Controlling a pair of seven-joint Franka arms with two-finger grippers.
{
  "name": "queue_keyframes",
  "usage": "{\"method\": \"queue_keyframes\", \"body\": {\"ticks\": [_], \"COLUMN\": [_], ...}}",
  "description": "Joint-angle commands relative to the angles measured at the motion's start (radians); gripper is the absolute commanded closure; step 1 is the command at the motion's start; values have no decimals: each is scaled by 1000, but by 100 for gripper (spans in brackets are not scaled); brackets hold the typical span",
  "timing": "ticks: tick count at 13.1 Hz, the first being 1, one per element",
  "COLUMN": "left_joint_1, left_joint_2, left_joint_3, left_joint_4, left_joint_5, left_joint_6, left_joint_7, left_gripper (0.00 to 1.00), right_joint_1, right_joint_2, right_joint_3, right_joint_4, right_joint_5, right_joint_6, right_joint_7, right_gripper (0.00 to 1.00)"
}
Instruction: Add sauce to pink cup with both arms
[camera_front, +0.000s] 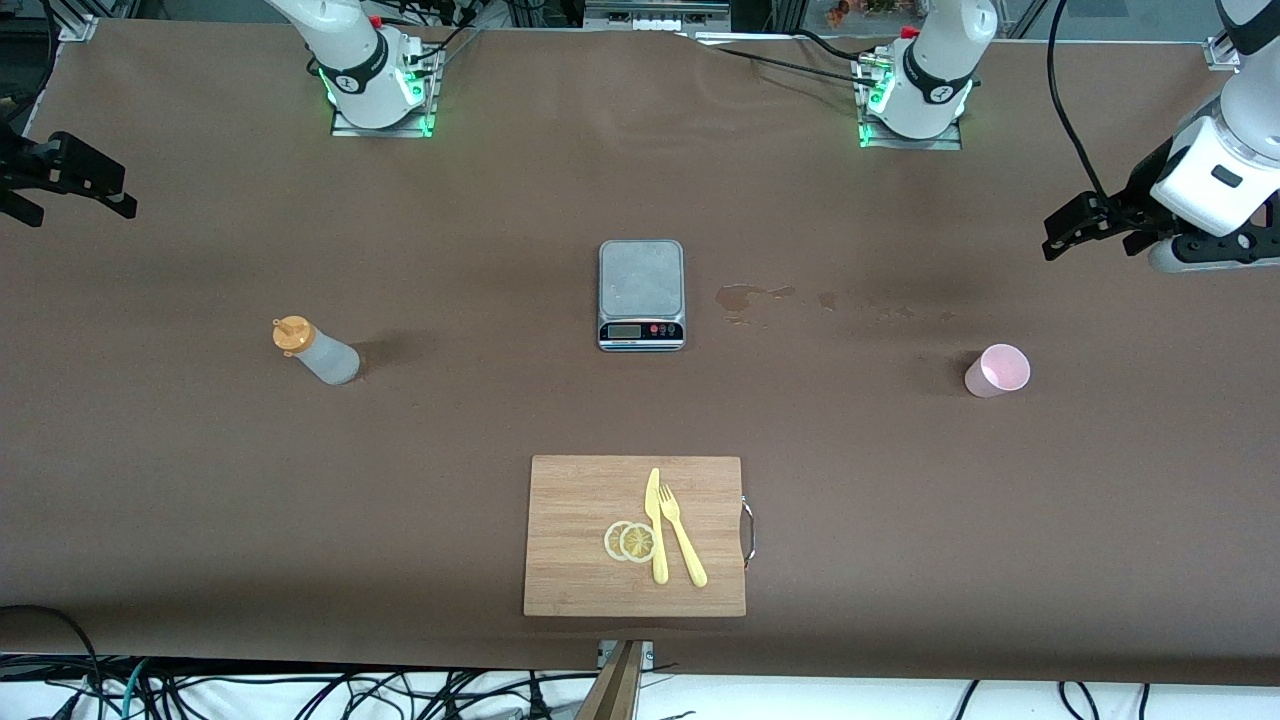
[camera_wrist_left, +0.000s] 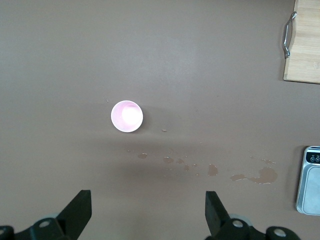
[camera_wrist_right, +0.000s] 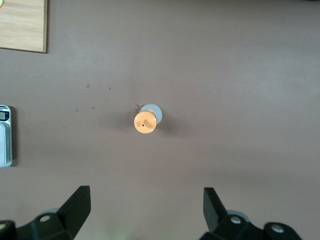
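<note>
The sauce (camera_front: 316, 352), a whitish squeeze bottle with an orange cap, stands upright toward the right arm's end of the table. In the right wrist view the sauce (camera_wrist_right: 145, 121) shows from above. My right gripper (camera_wrist_right: 146, 207) hangs open and empty, high over the table's edge (camera_front: 78, 205), apart from the bottle. The pink cup (camera_front: 998, 370) stands upright and empty toward the left arm's end. My left gripper (camera_front: 1060, 232) hovers open and empty above that end. In the left wrist view the pink cup (camera_wrist_left: 127, 116) lies well clear of my left gripper (camera_wrist_left: 147, 210).
A grey kitchen scale (camera_front: 641, 294) sits mid-table. Nearer the front camera lies a wooden cutting board (camera_front: 580, 500) with a yellow knife (camera_front: 656, 525), a fork (camera_front: 683, 538) and lemon slices (camera_front: 630, 541). Wet stains (camera_front: 750, 296) mark the cloth between scale and cup.
</note>
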Motion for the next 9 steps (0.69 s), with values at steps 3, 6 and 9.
{"method": "queue_keyframes", "body": {"ticks": [3,6,9], "left_joint_1": [14,69,120], "left_joint_2": [1,7,57], "left_joint_3": [-1,7,7], "left_joint_4": [16,20,26], "left_joint_5": [-16,-16,-18], "left_joint_6": [-10,-10,-4], "left_joint_7": [7,10,10], "left_gripper": [0,0,0], "right_joint_1": [-4,-2,-4], "right_joint_2": [1,1,1], "right_joint_3": [0,0,0], "right_joint_4": [12,12,12], "right_joint_5": [-3,-3,-3], "right_joint_6": [-3,-3,-3], "right_joint_7": [-3,-2,-2], "right_gripper": [0,0,0]}}
